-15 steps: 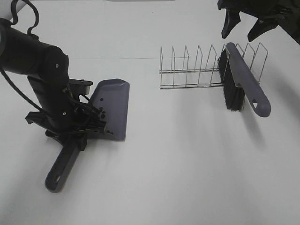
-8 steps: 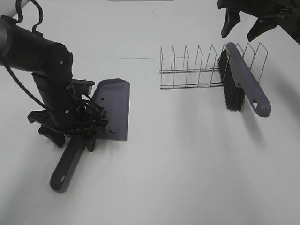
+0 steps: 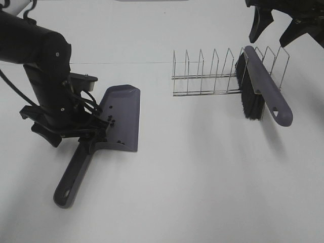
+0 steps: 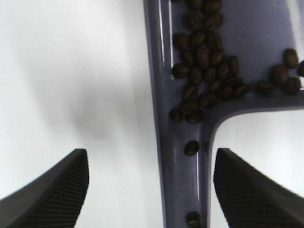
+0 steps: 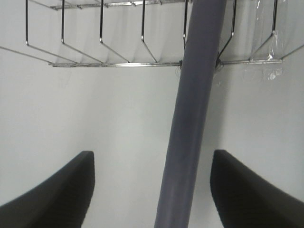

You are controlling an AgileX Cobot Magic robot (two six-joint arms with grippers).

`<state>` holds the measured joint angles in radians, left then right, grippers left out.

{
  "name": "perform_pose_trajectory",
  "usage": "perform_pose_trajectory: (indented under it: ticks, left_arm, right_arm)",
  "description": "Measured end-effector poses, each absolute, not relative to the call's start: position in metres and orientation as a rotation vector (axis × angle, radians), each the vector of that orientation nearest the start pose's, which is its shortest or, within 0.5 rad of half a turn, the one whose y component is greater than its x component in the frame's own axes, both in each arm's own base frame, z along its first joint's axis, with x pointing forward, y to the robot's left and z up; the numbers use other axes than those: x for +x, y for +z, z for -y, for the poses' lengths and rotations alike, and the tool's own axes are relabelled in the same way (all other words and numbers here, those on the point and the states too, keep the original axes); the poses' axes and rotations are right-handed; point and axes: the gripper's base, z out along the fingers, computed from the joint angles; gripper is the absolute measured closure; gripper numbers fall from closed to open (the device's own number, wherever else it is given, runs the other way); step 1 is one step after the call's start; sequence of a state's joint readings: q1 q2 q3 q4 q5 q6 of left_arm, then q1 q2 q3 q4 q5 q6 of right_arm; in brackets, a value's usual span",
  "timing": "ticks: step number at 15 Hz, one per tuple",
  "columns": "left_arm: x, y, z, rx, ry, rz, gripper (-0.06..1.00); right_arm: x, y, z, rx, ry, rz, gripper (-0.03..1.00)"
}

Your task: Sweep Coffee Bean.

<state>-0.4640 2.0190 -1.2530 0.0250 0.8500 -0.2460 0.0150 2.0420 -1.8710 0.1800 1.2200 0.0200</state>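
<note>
The white bench (image 3: 202,177) carries my grey-purple dustpan (image 3: 121,119). Its long axis runs diagonally, and its handle (image 3: 73,174) points toward the near left edge. The brush (image 3: 266,91) leans in the wire rack (image 3: 212,76). My left gripper (image 4: 151,183) stands wide over the dustpan handle without touching it. My right gripper (image 5: 152,185) is wide above the brush. The coffee bean (image 4: 204,71) cluster lies in the dustpan near the handle.

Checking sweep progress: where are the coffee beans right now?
In the exterior high view, left side: the coffee beans lie in the dustpan, clustered near its handle, below the left gripper.
</note>
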Motion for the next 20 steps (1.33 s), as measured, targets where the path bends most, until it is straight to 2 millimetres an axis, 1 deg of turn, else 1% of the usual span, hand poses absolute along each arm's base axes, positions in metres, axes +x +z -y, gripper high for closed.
perform_pose_trajectory:
  ticks: [1, 5, 6, 8, 9, 11, 12, 14, 16, 17, 18, 19, 20]
  left_arm:
    - [0.332, 0.134, 0.162, 0.360, -0.001, -3.063, 0.29]
    - [0.343, 0.171, 0.125, 0.282, -0.028, -2.986, 0.29]
    - [0.345, 0.190, 0.109, 0.258, -0.033, -2.949, 0.29]
    - [0.342, 0.209, 0.094, 0.231, -0.033, -2.920, 0.29]
    - [0.341, 0.214, 0.090, 0.220, -0.034, -2.909, 0.29]
    - [0.334, 0.231, 0.073, 0.189, -0.035, -2.873, 0.29]
    - [0.329, 0.238, 0.062, 0.163, -0.043, -2.860, 0.29]
    - [0.316, 0.244, 0.034, 0.083, -0.064, -2.868, 0.29]
    - [0.297, 0.251, 0.002, 0.015, -0.066, -2.858, 0.29]
    - [0.285, 0.257, -0.007, -0.002, -0.059, -2.838, 0.29]
    - [0.279, 0.260, -0.011, -0.010, -0.061, -2.826, 0.29]
    - [0.255, 0.274, -0.012, 0.030, -0.054, -2.782, 0.29]
    - [0.241, 0.281, -0.010, 0.049, -0.051, -2.768, 0.29]
  right_arm:
    - [0.434, 0.273, -0.022, 0.064, 0.262, -2.872, 0.37]
    - [0.385, 0.283, -0.021, 0.059, 0.261, -2.922, 0.37]
    - [0.356, 0.287, -0.021, 0.031, 0.259, -2.942, 0.37]
    - [0.329, 0.293, -0.020, 0.018, 0.256, -2.947, 0.37]
    - [0.321, 0.295, -0.020, 0.016, 0.256, -2.947, 0.37]
    - [0.291, 0.300, -0.020, 0.011, 0.254, -2.943, 0.37]
    - [0.277, 0.302, -0.019, 0.008, 0.252, -2.937, 0.37]
    - [0.248, 0.308, -0.019, 0.006, 0.251, -2.916, 0.37]
    - [0.222, 0.312, -0.018, 0.002, 0.250, -2.885, 0.37]
    - [0.210, 0.314, -0.018, 0.000, 0.249, -2.869, 0.37]
    - [0.204, 0.315, -0.018, -0.001, 0.248, -2.860, 0.37]
    - [0.183, 0.317, -0.018, -0.006, 0.247, -2.826, 0.37]
    - [0.173, 0.317, -0.018, -0.008, 0.246, -2.810, 0.37]
